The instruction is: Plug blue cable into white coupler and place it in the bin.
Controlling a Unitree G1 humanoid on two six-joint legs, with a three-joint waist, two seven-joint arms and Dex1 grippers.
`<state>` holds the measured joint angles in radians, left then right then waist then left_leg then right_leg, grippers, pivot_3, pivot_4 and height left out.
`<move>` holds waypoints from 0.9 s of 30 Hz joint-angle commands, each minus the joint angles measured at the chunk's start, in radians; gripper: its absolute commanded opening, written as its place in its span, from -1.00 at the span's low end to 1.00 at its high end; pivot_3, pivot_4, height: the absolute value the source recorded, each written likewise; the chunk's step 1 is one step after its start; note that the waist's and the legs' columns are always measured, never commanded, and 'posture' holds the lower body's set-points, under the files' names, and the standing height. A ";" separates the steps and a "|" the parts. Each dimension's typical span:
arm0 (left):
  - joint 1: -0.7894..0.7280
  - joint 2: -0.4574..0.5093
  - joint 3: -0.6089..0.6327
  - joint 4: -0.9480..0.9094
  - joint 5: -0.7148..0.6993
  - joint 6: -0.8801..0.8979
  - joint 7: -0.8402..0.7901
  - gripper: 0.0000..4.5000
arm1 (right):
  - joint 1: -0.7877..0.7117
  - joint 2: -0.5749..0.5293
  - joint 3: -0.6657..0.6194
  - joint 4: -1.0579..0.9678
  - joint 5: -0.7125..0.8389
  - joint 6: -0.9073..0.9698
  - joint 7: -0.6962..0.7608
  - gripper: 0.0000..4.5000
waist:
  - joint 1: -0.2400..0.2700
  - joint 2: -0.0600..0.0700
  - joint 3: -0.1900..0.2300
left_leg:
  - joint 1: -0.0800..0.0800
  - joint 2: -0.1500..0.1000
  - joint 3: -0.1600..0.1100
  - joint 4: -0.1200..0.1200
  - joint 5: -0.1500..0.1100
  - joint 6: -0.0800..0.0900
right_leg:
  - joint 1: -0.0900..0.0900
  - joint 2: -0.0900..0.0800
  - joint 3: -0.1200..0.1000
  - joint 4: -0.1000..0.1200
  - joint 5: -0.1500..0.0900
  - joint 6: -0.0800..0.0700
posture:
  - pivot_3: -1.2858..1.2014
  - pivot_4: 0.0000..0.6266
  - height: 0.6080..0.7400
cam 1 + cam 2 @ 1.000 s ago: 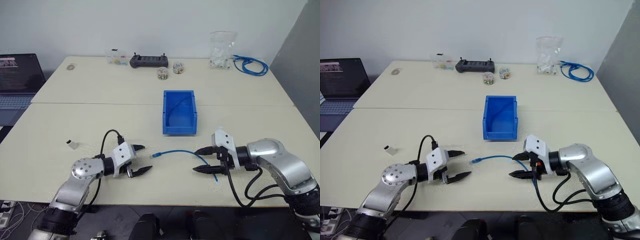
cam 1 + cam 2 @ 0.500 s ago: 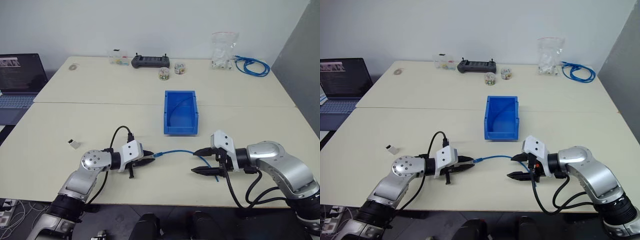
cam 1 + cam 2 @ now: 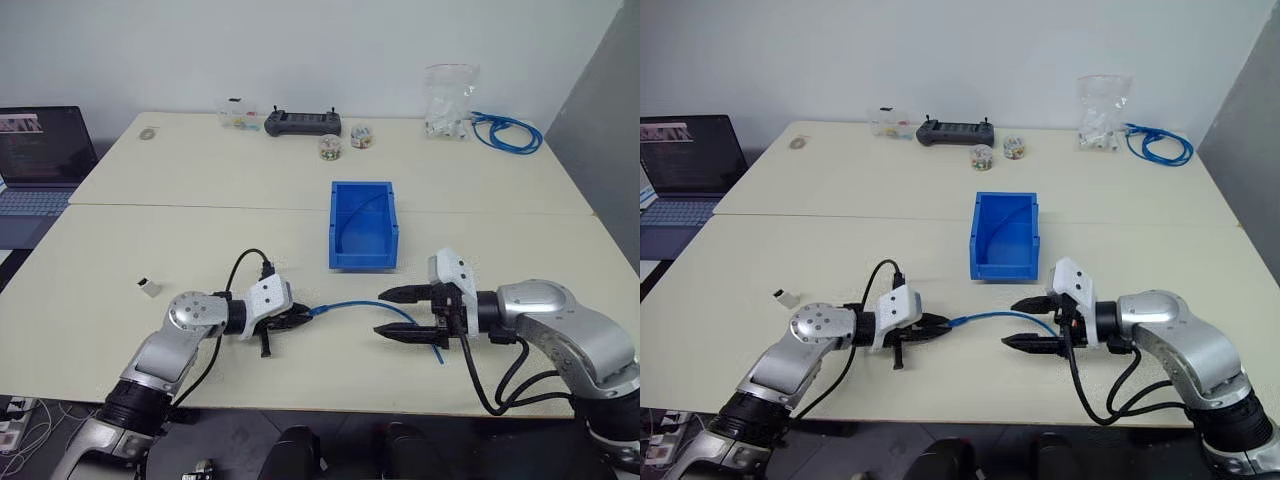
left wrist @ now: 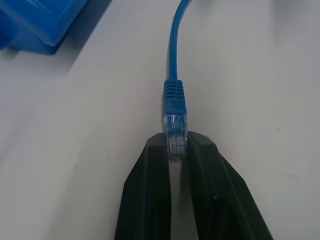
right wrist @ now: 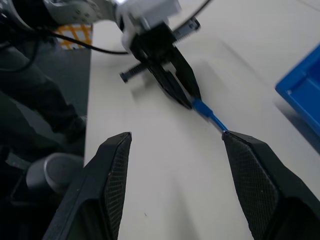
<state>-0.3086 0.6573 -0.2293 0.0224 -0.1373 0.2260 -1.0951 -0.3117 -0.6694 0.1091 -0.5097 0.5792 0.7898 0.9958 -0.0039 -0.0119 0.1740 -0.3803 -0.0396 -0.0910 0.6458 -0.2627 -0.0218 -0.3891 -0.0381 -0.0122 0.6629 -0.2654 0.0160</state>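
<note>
Blue cable (image 4: 175,100) pinched by left tool (image 4: 177,150).

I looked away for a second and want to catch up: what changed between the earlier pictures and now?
The left gripper, open and short of the blue cable before, moved in and shut its jaws on the clear plug. The right gripper lifted slightly, its jaws still open above the strand. The bin and the white coupler stayed put.
</note>
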 commanded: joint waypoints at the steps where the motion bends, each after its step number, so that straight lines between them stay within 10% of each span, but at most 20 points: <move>1: -0.060 -0.021 0.013 -0.107 -0.121 0.194 -0.044 -0.91 | 0.048 0.024 -0.058 -0.063 0.081 0.010 -0.039 0.36 | 0.001 -0.001 0.001 | -0.001 0.000 0.000 0.000 0.000 0.000 | 0.000 0.000 0.000 0.000 0.000 0.000 | 0.03 -0.52 1.00; 13: -0.189 -0.081 0.185 -0.223 -0.596 0.777 -0.032 -0.91 | 0.147 0.064 -0.147 -0.066 0.275 0.134 -0.166 0.36 | -0.022 -0.004 0.002 | 0.000 0.001 -0.003 0.000 0.000 0.000 | 0.000 0.001 -0.002 0.001 -0.001 0.002 | 0.03 -0.52 1.00; 27: -0.176 -0.044 0.190 -0.272 -0.712 0.858 -0.006 -0.91 | 0.029 0.167 -0.171 -0.024 0.496 0.225 -0.326 0.36 | -0.023 -0.004 0.003 | 0.000 0.000 -0.003 0.000 0.000 0.000 | 0.000 0.001 -0.001 0.001 -0.001 0.002 | 0.03 -0.52 1.00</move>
<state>-0.4851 0.6005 -0.0617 -0.2080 -0.8244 1.0842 -1.1012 -0.2636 -0.5100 -0.0572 -0.5225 1.0396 1.0141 0.6779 -0.0267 -0.0156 0.1768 -0.3807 -0.0394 -0.0938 0.6458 -0.2624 -0.0221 -0.3895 -0.0374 -0.0127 0.6637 -0.2665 0.0177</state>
